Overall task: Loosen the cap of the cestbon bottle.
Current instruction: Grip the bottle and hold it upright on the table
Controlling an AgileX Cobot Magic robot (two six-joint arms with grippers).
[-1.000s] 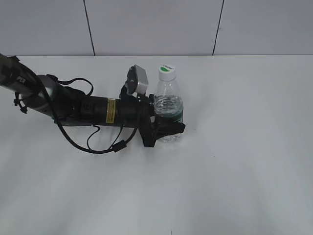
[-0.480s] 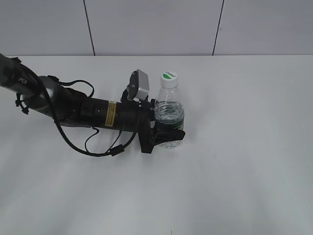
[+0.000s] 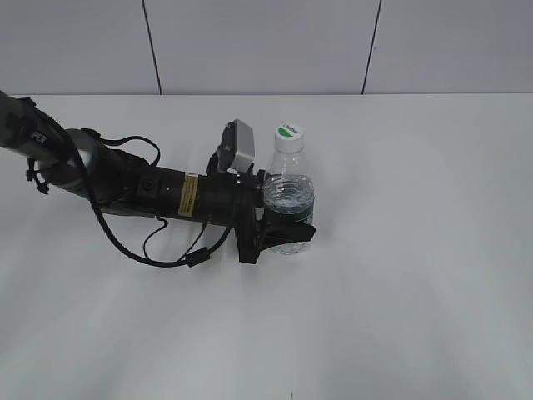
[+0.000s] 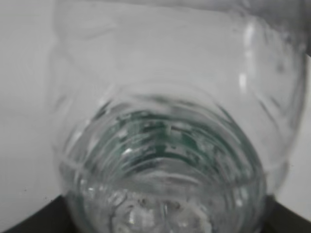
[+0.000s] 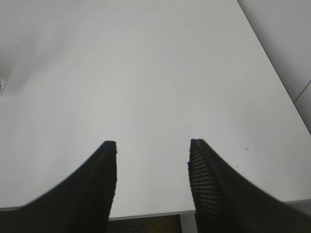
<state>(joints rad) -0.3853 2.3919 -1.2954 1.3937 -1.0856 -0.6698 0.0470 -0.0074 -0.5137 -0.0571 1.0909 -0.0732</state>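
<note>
The cestbon bottle (image 3: 288, 178) stands upright on the white table (image 3: 400, 275), clear with a dark green label band low on its body. Its white cap (image 3: 288, 136) with a green mark sits on top, untouched. My left gripper (image 3: 291, 228) reaches in from the left and is shut on the bottle's lower body at the label. In the left wrist view the bottle (image 4: 165, 145) fills the frame, with dark fingers (image 4: 46, 221) only at the bottom corners. My right gripper (image 5: 151, 145) is open over bare table, away from the bottle, and does not show in the exterior view.
The left arm (image 3: 133, 183) with its cables lies low across the table's left half. A tiled wall (image 3: 266, 42) stands behind the table. In the right wrist view the table's edge (image 5: 146, 213) lies just below the fingers.
The left gripper and the bottle have shifted slightly toward the front. The grip is unchanged.
</note>
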